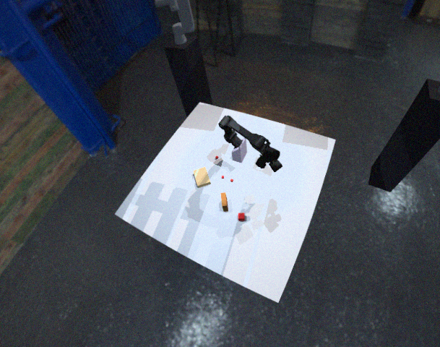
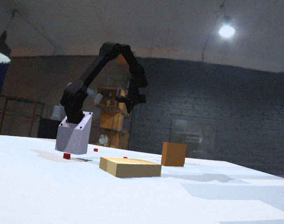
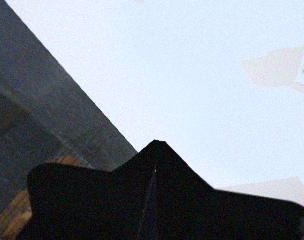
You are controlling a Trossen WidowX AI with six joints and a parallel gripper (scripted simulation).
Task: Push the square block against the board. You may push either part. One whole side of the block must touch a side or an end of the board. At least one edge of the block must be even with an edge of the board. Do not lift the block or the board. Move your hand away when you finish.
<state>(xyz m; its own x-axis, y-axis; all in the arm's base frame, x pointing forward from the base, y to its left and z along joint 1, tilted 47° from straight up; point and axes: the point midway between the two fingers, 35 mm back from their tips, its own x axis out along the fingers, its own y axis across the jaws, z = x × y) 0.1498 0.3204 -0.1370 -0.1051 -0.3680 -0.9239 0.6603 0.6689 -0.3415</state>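
Blk jointed arm (image 1: 246,130) (image 2: 93,72), blk hand (image 1: 269,165) (image 2: 130,102) (image 3: 158,146) w/ pointed fingers.

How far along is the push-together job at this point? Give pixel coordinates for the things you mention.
Done: nothing of the joining; the tan piece (image 1: 201,176) (image 2: 137,170) and orange piece (image 1: 224,202) (image 2: 173,154) stand apart. In hand: nothing; the shut pincer (image 1: 268,162) (image 2: 129,112) (image 3: 158,146) hangs above the table, away from both. Left: full-side contact, an even edge, withdrawal.

The six-joint arm (image 1: 246,133) (image 2: 94,71) is raised and bent in a high arch. Its end effector (image 1: 269,160) (image 2: 129,112) (image 3: 158,146) hangs above the desk (image 1: 287,238) (image 2: 88,197) (image 3: 192,90), pointing downward, and its two fingers are closed together, with nothing between.
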